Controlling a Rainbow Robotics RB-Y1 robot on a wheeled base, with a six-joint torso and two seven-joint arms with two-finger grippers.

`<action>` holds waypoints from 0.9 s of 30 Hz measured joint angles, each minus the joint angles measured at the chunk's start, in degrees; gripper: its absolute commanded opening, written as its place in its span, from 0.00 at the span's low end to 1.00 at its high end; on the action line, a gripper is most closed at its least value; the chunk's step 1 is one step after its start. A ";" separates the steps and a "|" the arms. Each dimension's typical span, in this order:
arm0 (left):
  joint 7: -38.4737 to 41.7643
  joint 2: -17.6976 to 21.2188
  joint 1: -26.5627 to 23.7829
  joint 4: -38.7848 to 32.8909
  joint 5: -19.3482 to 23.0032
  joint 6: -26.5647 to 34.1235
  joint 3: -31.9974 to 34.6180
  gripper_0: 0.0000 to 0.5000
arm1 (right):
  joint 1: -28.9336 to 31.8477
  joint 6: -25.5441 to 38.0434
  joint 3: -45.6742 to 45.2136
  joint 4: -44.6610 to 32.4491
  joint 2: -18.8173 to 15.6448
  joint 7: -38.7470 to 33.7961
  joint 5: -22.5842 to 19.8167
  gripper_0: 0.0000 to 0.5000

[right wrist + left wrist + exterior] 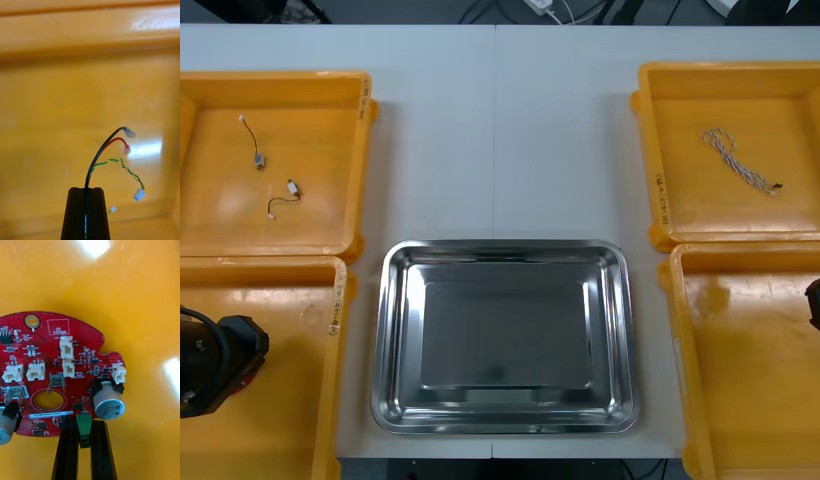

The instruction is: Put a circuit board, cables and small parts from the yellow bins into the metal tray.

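Cropped at the front view's sides: left arm (218, 362), right arm (814, 302); circuit board (56, 352) sliced by the left wrist view's edge. Kind indiscernible: small metal parts (259, 162); cables (95, 157) hidden lower down between fingers (75, 213).

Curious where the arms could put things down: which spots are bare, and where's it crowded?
The metal tray is bare; so is the table beyond its far rim. Busier: the far left bin holds small metal parts, the far right bin a twisted cable. Over the near bins, the left gripper grips a red circuit board, the right gripper cables.
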 measured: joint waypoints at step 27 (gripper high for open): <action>-0.26 4.22 -0.02 -10.80 10.32 16.06 9.97 0.00 | -8.73 2.52 -7.32 -2.86 -2.60 0.00 -8.91 0.00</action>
